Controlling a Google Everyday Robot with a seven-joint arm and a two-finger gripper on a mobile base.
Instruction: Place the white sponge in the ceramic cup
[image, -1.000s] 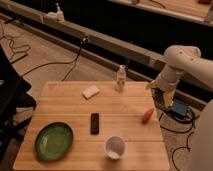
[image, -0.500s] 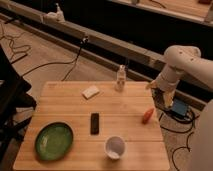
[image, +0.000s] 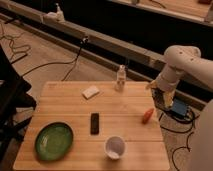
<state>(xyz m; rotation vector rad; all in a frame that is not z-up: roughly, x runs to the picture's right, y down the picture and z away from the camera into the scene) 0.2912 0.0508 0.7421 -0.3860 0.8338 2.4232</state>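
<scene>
1. The white sponge (image: 91, 92) lies flat on the desk (image: 70, 107), near the far edge. Nothing holds it or touches it.
2. The ceramic cup (image: 115, 147) stands upright near the front edge, with its mouth facing up. That is good, because the sponge can drop right in from above.
3. The sponge and the cup are well apart, so the sponge has to be carried across the desk.
4. The gripper (image: 158, 94) hangs off the right side of the desk, past the edge, far from the sponge. Its jaws are spread wide and hold nothing. Wide jaws are ready to go around the sponge.
5. I think the job has not really started. The next move is to reach over to the sponge.
6. A small white bottle (image: 120, 77) stands between the gripper and the sponge. The arm could knock it over, so it should go above it.
7. A black bar (image: 94, 123), a green plate (image: 54, 141) and an orange thing (image: 147, 115) also lie on the desk. None of them blocks the cup.
</scene>
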